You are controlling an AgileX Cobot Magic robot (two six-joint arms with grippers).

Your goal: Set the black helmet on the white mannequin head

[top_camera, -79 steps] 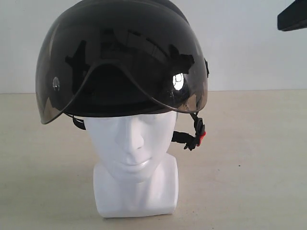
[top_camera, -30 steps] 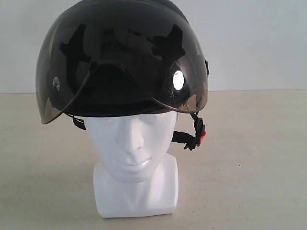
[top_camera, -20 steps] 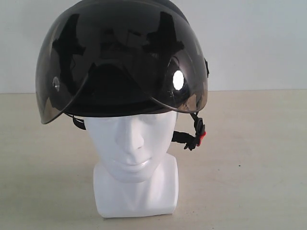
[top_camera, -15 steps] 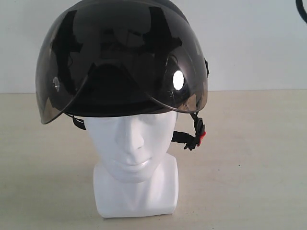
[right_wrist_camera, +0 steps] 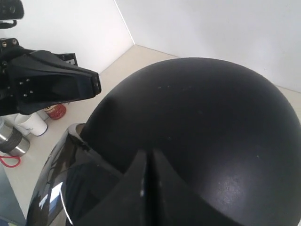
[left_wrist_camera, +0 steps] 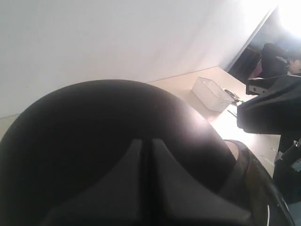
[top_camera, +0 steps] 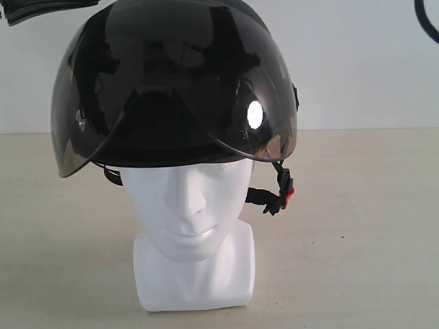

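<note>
The black helmet [top_camera: 175, 82] sits on the white mannequin head [top_camera: 192, 219], its smoky visor [top_camera: 260, 130] down over the brow. Its chin strap with a red buckle [top_camera: 287, 195] hangs at the right. A dark part of my left arm [top_camera: 41, 8] shows at the top left corner. In the left wrist view my left gripper [left_wrist_camera: 146, 141] is shut with nothing in it, over the helmet's shell [left_wrist_camera: 94, 117]. My right gripper [right_wrist_camera: 147, 153] is shut and empty too, above the shell [right_wrist_camera: 202, 108]. Whether either one touches the shell I cannot tell.
The head stands on a beige table [top_camera: 357, 226] before a white wall. A white wire basket [left_wrist_camera: 212, 93] lies further along the table. Several cups [right_wrist_camera: 33, 123] stand near the table's edge. A black cable [top_camera: 429, 14] loops in at the top right.
A dark part of my left arm has come into the top left of the exterior view, and a cable still shows at the top right. Helmet and head have not moved.
</note>
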